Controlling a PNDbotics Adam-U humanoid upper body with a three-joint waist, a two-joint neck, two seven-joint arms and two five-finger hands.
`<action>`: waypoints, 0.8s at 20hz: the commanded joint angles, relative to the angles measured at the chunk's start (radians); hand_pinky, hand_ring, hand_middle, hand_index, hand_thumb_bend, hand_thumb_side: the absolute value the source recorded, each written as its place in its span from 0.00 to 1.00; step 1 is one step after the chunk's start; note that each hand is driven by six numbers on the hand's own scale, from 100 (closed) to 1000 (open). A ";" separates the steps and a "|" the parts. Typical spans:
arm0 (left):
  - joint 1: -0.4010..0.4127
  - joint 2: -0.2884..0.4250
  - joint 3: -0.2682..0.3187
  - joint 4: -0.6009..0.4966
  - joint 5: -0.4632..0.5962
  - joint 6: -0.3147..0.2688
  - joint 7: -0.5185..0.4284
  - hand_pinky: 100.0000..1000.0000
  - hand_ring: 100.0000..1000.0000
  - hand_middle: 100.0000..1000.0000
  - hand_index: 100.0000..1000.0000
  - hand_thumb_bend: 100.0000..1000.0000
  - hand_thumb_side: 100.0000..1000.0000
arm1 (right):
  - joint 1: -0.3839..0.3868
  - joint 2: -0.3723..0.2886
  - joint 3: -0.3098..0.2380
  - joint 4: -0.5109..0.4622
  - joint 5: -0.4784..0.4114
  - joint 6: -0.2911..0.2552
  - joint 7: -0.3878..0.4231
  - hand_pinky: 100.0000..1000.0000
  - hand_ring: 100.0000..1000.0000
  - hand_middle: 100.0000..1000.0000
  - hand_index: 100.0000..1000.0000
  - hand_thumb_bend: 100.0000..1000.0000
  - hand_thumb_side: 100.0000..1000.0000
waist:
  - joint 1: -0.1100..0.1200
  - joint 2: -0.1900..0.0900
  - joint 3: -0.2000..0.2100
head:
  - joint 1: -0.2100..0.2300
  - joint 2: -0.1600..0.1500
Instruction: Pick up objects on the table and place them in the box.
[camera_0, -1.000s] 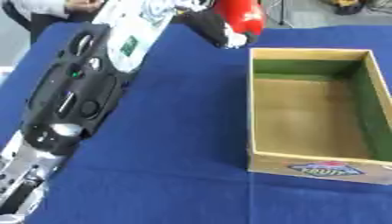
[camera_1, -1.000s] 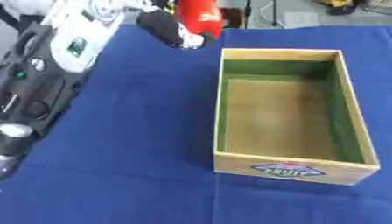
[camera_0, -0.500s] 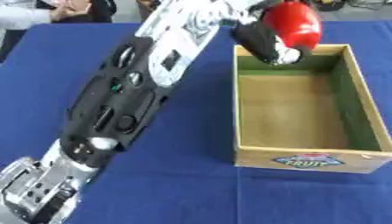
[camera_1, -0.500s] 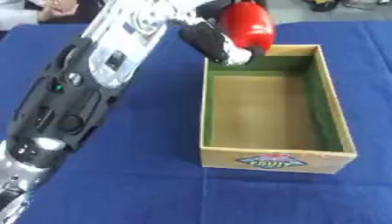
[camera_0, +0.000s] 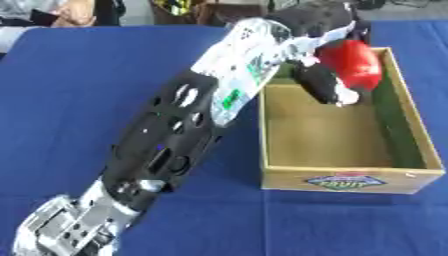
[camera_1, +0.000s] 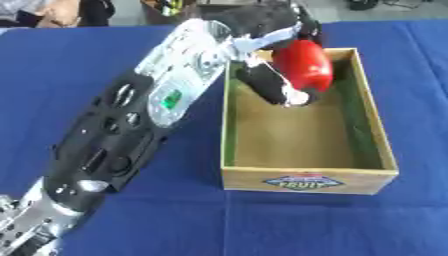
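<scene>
1. 1 glossy red rounded object (camera_1: 303, 65), held above the far end of the box's inside.
2. The left hand (camera_1: 273, 82) is curled around it, dark fingers with pale tips below.
3. 1 wooden box (camera_1: 374, 127), green inner walls, front label reading "FRUIT".
4. Blue tablecloth (camera_0: 70, 100) underneath.

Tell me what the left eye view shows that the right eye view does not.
Only the left eye view shows the silver joint at the arm's lower end in full. Only the right eye view shows more blue tablecloth to the right of the box. Both show the left hand, fingers curled round a red object, over the open wooden box.
</scene>
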 joint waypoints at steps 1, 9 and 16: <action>-0.006 -0.028 -0.008 0.036 -0.061 -0.021 0.015 0.09 0.42 0.43 0.61 0.00 0.37 | -0.018 -0.017 -0.004 -0.014 -0.007 -0.005 -0.001 0.75 0.72 0.74 0.74 0.00 0.89 | -0.006 -0.018 -0.005 | 0.004 -0.013; 0.014 -0.059 -0.025 0.100 -0.146 -0.069 -0.001 0.14 0.48 0.53 0.70 0.00 0.39 | -0.020 -0.015 -0.004 -0.014 -0.009 -0.007 -0.001 0.75 0.72 0.74 0.74 0.00 0.90 | -0.009 -0.016 -0.005 | 0.006 -0.021; 0.025 -0.060 -0.026 0.110 -0.198 -0.114 -0.045 0.49 0.75 0.76 0.90 0.12 0.76 | -0.017 -0.015 -0.005 -0.014 -0.009 -0.008 -0.001 0.75 0.72 0.74 0.74 0.00 0.90 | -0.012 -0.015 -0.004 | 0.004 -0.019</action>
